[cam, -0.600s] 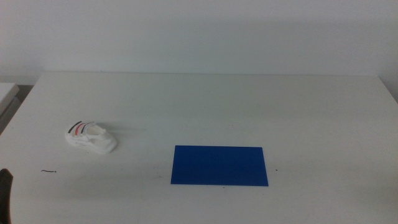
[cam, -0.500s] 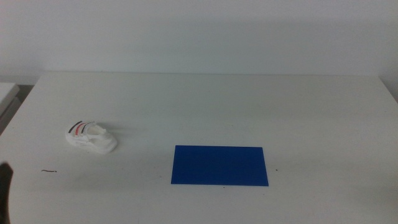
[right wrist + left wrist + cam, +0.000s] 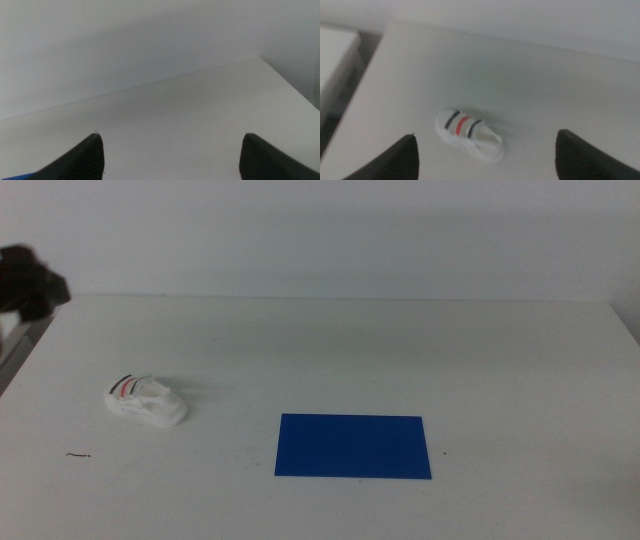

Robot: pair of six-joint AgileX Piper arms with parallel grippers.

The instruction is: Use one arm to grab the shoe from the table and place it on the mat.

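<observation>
shoe (image 3: 146,402) on table (image 3: 400,350), left of mat (image 3: 353,446) | left gripper (image 3: 485,155) above shoe, fingers apart | right gripper (image 3: 170,157) fingers apart | no legible writing

The middle view looks forward and down over the whole table (image 3: 400,350). The left wrist view looks down from above at the shoe (image 3: 470,135), which the middle view shares (image 3: 147,401); the right wrist view faces low across the table's far corner (image 3: 190,130).

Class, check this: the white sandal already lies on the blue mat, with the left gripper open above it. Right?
Not quite. In the middle view the sandal lies on the bare table, apart from the mat. The left gripper is indeed open above it.
</observation>
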